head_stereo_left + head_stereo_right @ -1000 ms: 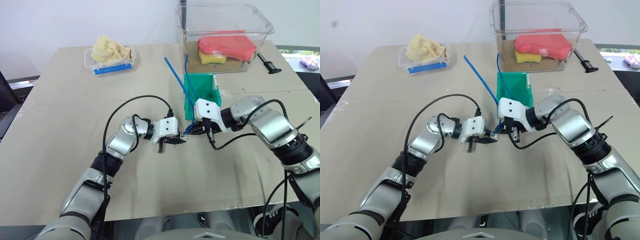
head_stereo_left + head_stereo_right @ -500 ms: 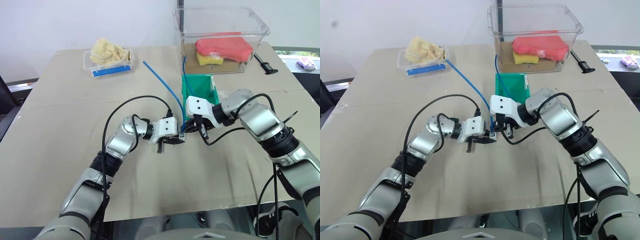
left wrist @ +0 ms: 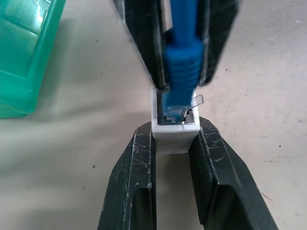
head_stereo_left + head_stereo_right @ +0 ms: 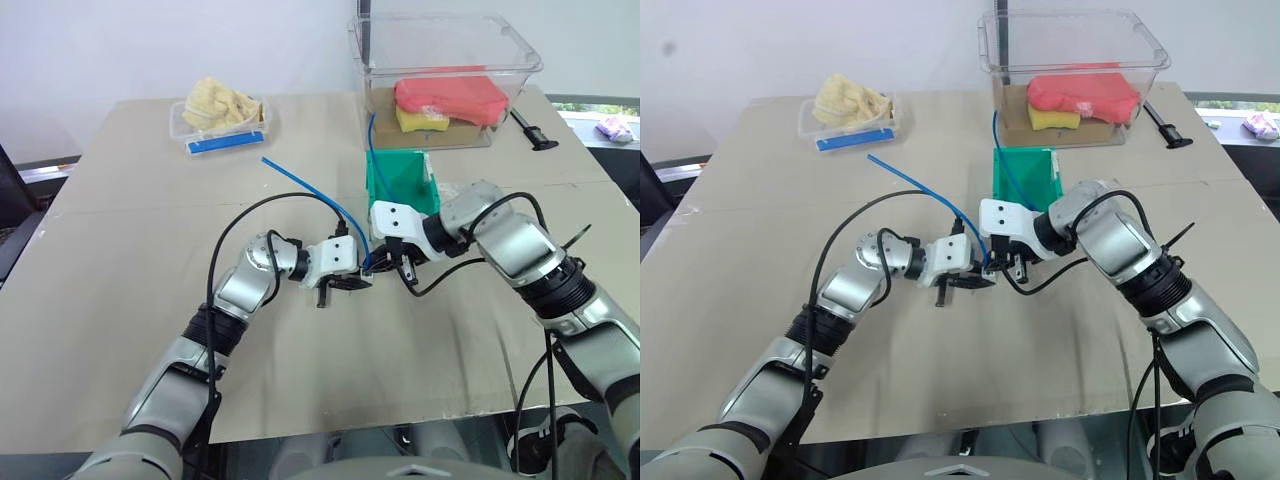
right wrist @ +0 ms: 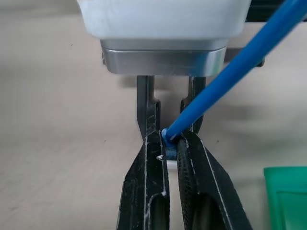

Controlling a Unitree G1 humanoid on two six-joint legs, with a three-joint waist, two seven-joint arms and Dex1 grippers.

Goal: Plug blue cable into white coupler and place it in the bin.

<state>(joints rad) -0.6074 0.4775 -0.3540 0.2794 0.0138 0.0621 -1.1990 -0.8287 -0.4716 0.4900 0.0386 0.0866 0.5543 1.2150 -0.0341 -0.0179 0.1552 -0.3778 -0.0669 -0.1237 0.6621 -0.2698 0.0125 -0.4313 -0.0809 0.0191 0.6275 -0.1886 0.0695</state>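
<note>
**Blue cable meets white coupler between two grippers**

Beige board covers the table (image 4: 120, 330), and on it, at far left and toward the back, a shallow clear tray (image 4: 222, 128) holds a yellow crumpled cloth (image 4: 220, 98) and a blue strip. Moving right, the left gripper (image 4: 358, 281) points toward the robot's right at mid-table, its two black fingers (image 3: 136, 191) pinching the white coupler (image 3: 175, 134) by its sides. The socket faces the right gripper (image 4: 385, 264), which meets it head-on just beside the front of the bin (image 4: 400, 180). The right gripper's black fingers (image 5: 151, 163) are pressed together on the boot of the blue cable (image 4: 310, 190), just behind its plug. In the left wrist view the clear plug sits in the mouth of the coupler's socket, its latch tab still standing outside; how deep it sits cannot be told. From the grip the cable rises back and to the left in a free arc over the table, its far end in the air. The green bin stands on the table behind the grippers, apart from both. Behind it, a large clear tub (image 4: 450, 60) contains a red cloth (image 4: 452, 98) and a yellow sponge (image 4: 424, 118). A black tool (image 4: 530, 128) lies at the tub's right.
</note>
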